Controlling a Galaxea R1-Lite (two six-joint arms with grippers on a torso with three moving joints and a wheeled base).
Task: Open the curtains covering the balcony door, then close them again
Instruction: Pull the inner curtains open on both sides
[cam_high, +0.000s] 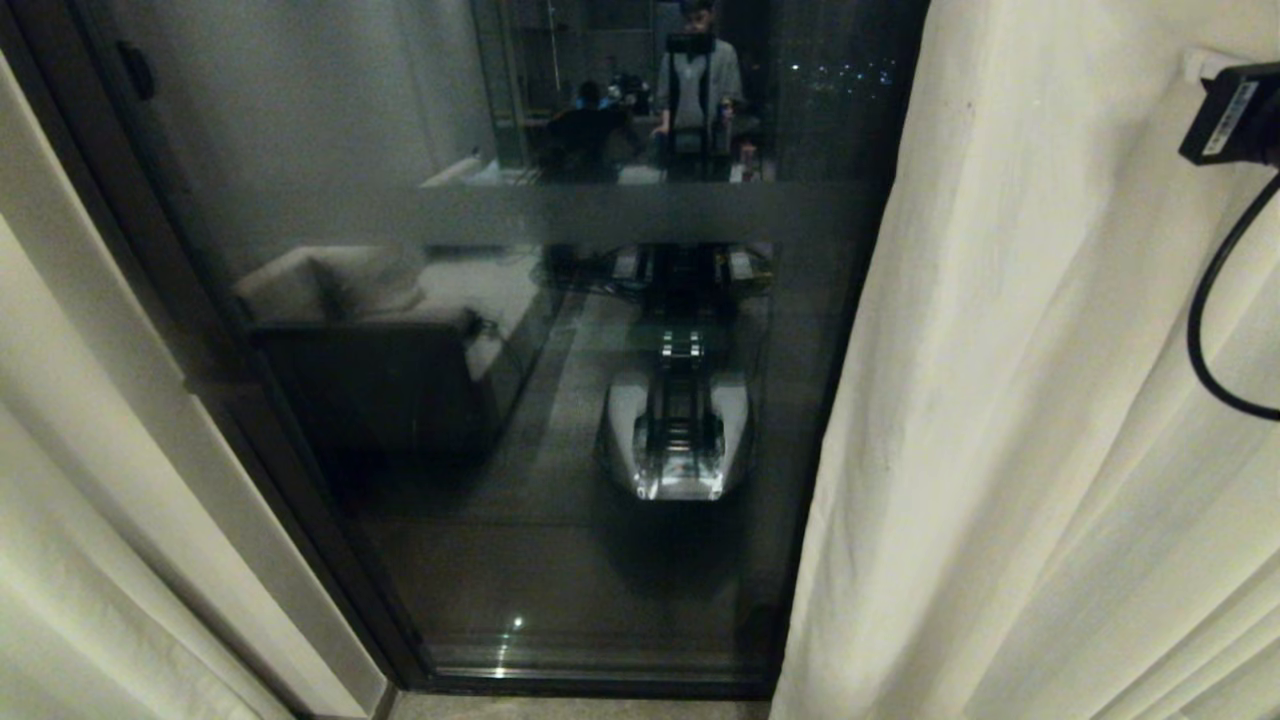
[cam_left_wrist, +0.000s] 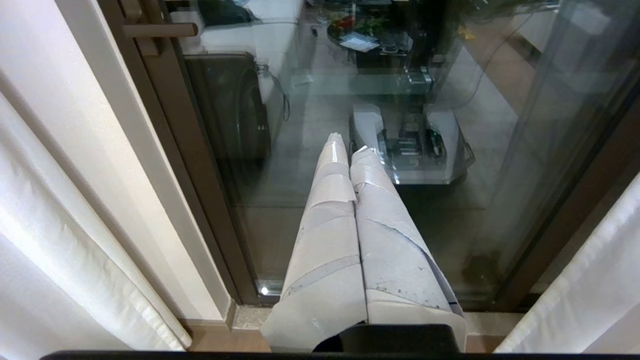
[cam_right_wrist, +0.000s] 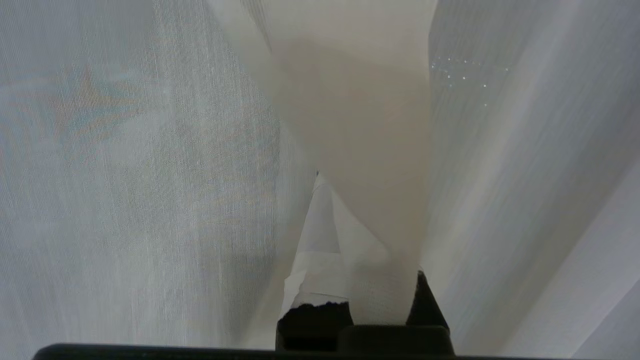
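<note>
So the door (cam_high: 560, 400) fills the middle of the head view, dark glass fully bared, with the room and the robot's base mirrored in it. The curtains flank it: the right panel (cam_high: 1050, 420) takes the whole right third, the left panel (cam_high: 60, 560) sits down the left edge, lower left corner. Looks to me like the opening half is done and closing is what's left.

Your right gripper (cam_right_wrist: 350, 240) is buried in the right panel, fingers pressed together with a fold of fabric draped over one taped finger; I can't say for sure it's actually pinched. In the head view only the arm's black box and cable show at the upper right edge. Left gripper (cam_left_wrist: 350, 145) hangs in front of the glass, taped fingers pressed together, holding nothing.

The fabric's light, soft and sheer, so it'll bunch and slide rather than push. I'd grab a gathered pleat near the panel's inner edge beside the frame, and drag sideways gently
</note>
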